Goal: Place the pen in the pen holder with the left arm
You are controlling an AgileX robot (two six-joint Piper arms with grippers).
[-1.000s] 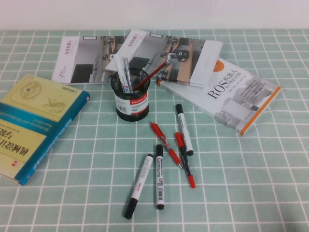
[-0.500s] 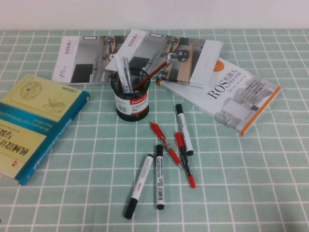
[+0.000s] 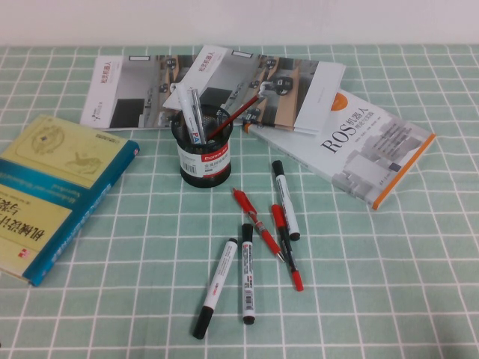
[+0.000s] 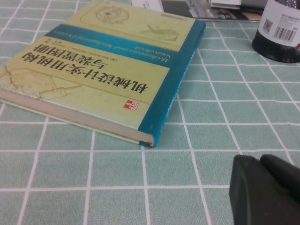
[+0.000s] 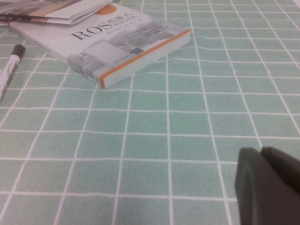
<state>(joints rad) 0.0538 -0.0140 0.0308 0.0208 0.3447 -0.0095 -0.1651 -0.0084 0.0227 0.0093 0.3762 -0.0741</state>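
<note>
both claws sit low off to the sides, left gripper [image 4: 265, 190] and right gripper [image 5: 269, 185], grip unreadable; pen holder [image 3: 204, 153] has room to spare and stands steady.

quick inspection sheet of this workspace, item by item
surface: green checked tablecloth, flat.
job's things: black mesh pen holder upright, holding a grey pen, a white marker and a red pen.
clutter: three white markers and two red pens loose in front of the holder; teal book, ROS book, magazines.
grippers: left hand low beside the teal book; right hand low near the ROS book; both hold nothing.
cables: nothing seen.
surroundings: pale wall behind.
</note>
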